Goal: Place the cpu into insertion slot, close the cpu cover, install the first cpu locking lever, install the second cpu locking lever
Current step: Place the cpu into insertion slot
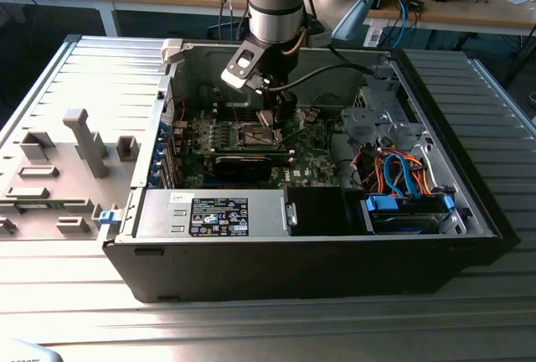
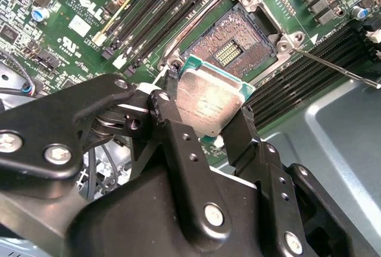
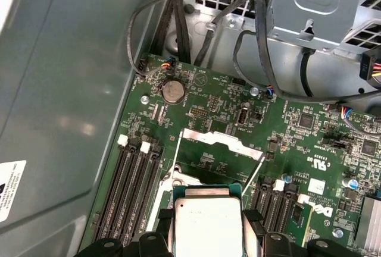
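The jaws hold the cpu [image 2: 208, 105] close to the open slot [image 2: 235, 46].
In the second wrist view the two black jaws squeeze the cpu by its sides. It hangs tilted above the green board [image 2: 65, 19], just beside the slot and not yet in it.

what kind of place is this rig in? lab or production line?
Probably a lab or workshop, not a line: an open PC case lies on a ribbed metal table, cluttered benches stand behind, and the hand holds the cpu.
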`<state>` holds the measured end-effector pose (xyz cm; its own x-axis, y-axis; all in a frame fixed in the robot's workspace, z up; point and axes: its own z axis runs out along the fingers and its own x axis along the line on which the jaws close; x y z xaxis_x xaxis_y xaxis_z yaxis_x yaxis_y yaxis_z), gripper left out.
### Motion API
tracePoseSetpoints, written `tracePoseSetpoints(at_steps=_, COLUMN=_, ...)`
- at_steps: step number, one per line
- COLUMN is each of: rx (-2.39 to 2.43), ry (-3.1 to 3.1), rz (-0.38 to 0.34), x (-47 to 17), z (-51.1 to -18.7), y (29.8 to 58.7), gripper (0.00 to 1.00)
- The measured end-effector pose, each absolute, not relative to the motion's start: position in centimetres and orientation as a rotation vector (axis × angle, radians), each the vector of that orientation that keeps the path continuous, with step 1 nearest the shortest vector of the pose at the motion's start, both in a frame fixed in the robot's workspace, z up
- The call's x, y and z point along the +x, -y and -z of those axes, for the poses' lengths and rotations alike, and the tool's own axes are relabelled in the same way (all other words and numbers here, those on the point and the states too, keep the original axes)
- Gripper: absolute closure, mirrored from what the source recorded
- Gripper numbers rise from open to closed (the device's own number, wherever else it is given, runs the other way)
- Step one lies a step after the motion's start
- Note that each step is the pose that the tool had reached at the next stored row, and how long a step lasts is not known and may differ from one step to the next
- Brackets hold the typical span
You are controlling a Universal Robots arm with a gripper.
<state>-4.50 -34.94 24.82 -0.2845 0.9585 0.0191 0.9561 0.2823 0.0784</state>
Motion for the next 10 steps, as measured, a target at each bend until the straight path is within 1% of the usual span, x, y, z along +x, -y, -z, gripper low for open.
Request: tracePoseSetpoints(at_steps=10, rx=1.896, ry=-2.461, rz=-0.115, x=-4.50, z=-24.82, y=34.94, gripper=0.46)
